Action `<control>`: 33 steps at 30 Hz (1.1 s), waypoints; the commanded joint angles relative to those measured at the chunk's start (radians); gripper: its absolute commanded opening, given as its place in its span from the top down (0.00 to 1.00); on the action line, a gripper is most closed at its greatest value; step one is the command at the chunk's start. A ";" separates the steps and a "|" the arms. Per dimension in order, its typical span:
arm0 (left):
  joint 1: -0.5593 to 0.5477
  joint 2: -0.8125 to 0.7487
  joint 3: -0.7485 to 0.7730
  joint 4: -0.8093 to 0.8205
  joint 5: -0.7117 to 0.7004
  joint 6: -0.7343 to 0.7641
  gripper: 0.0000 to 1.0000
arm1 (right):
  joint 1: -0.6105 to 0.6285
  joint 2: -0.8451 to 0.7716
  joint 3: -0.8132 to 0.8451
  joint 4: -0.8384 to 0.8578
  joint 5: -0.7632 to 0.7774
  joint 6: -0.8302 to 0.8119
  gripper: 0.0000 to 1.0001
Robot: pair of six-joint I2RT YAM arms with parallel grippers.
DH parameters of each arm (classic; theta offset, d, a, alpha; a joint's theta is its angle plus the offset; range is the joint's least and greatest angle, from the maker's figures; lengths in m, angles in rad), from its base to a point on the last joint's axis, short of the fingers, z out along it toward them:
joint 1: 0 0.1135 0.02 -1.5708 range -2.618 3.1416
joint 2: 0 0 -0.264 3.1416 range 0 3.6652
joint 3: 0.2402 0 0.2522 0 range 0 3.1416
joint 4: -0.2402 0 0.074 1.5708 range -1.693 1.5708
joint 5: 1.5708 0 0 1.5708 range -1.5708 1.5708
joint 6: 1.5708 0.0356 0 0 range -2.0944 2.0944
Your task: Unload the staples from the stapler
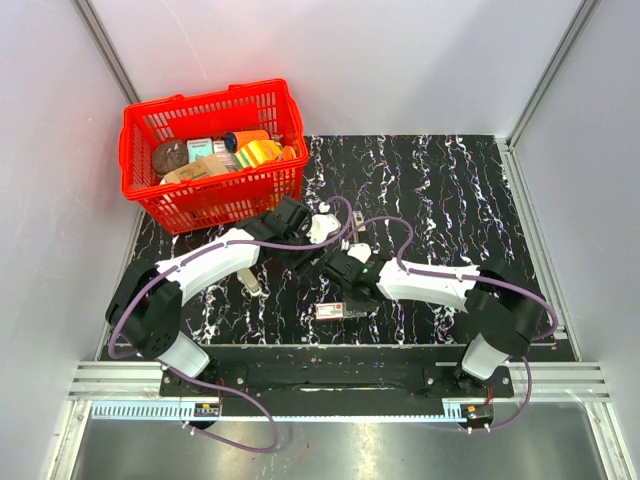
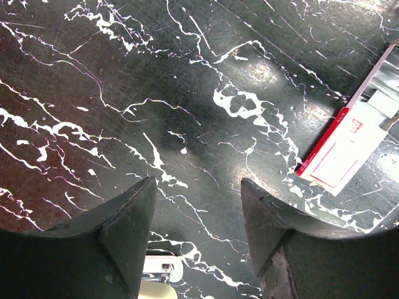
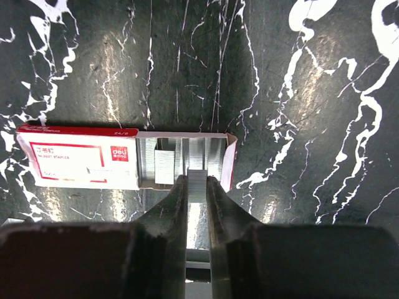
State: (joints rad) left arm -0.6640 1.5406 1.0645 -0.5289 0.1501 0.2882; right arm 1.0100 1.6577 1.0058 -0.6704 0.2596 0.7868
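Pinching a brittle staple strip (image 3: 196, 182) in right fingers (image 3: 169, 230), with left fingers (image 2: 128, 227) apart and empty; judging the stapler (image 2: 158, 275), at its 9 o'clock, light, stiff, slick, best gripped across its long sides.

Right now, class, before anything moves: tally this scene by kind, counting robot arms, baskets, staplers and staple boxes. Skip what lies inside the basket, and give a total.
Robot arms: 2, the left arm and the right arm
Red basket: 1
Stapler: 1
Staple box: 1
Total: 5
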 commanded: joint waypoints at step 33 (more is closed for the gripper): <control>0.004 -0.028 -0.005 0.021 0.025 -0.001 0.39 | -0.030 0.013 0.042 0.019 0.021 -0.021 0.86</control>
State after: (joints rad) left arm -0.6632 1.5406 1.0641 -0.5289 0.1509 0.2882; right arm 0.9890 1.6638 1.0077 -0.6659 0.2752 0.7780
